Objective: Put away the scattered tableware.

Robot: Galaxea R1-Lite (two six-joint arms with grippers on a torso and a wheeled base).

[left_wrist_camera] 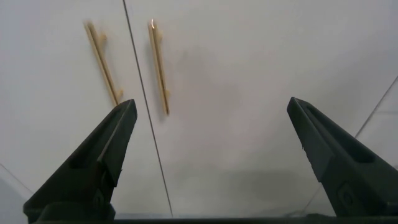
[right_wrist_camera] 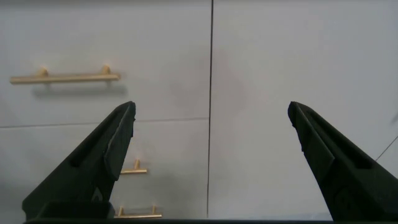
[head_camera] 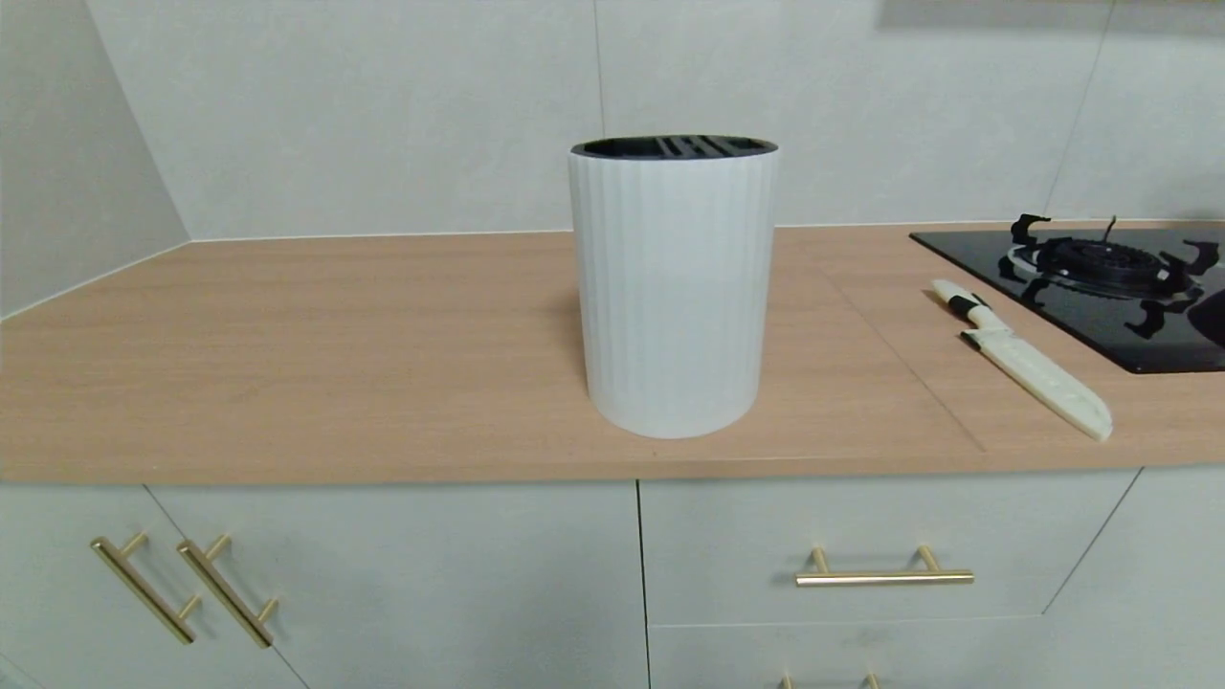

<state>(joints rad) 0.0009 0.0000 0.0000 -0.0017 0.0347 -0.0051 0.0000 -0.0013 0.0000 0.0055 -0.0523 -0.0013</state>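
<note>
Lying on the wooden table (head_camera: 287, 364), one cream kitchen knife (head_camera: 1024, 361) sits well right of one white ribbed cylindrical knife block (head_camera: 673, 287); the left tool (left_wrist_camera: 210, 106) and right tool (right_wrist_camera: 210, 107) both gape released, empty.

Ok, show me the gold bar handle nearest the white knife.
The level gold handle on the top drawer; the slanted pair on the left doors sit farther off.
</note>
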